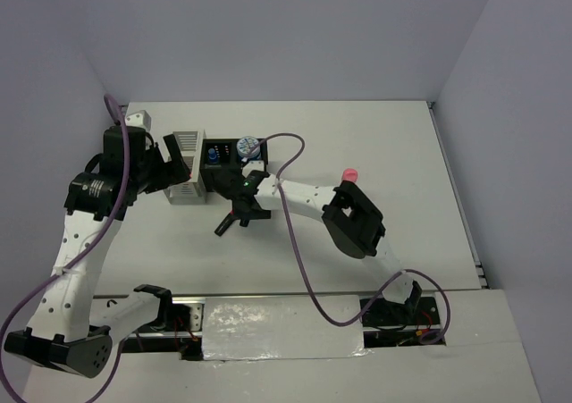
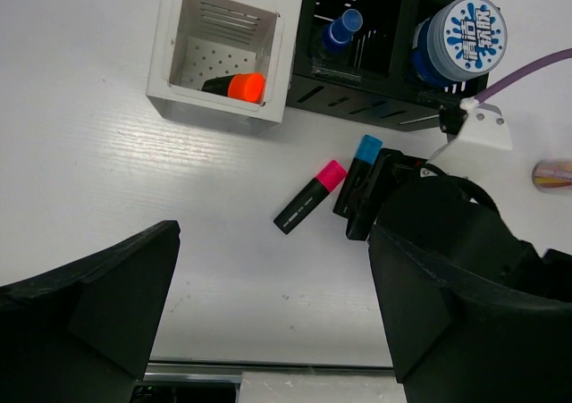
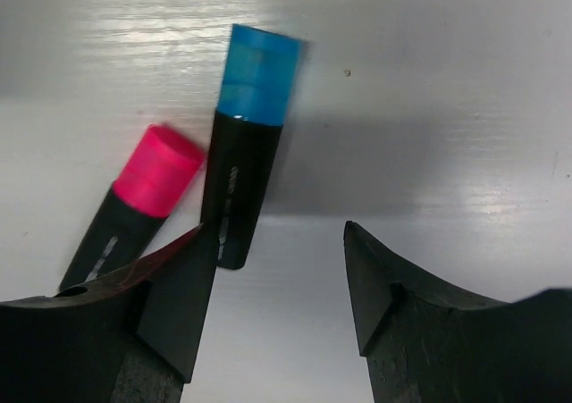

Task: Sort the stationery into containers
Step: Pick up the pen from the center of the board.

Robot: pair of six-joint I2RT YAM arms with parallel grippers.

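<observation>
My right gripper [image 3: 275, 233] is open, low over the table, with the black end of the blue-capped highlighter [image 3: 246, 144] just beside its left fingertip. The pink-capped highlighter [image 3: 134, 202] lies to the left of it. Both lie in front of the black organizer [image 2: 357, 95], which holds the blue-capped bottle [image 2: 342, 29] and a blue-white jar [image 2: 465, 37]. The orange-capped highlighter [image 2: 234, 86] lies in the white organizer [image 2: 170, 81]. My left gripper [image 2: 268, 331] is open and empty, held above the table by the white organizer [image 1: 188, 166]. A small pink-topped container stands to the right.
The right arm's purple cable [image 1: 295, 242] loops across the table in front of the organizers. Grey walls close in the table at the back and sides. The table's near edge [image 2: 268, 365] is well in front of my left gripper.
</observation>
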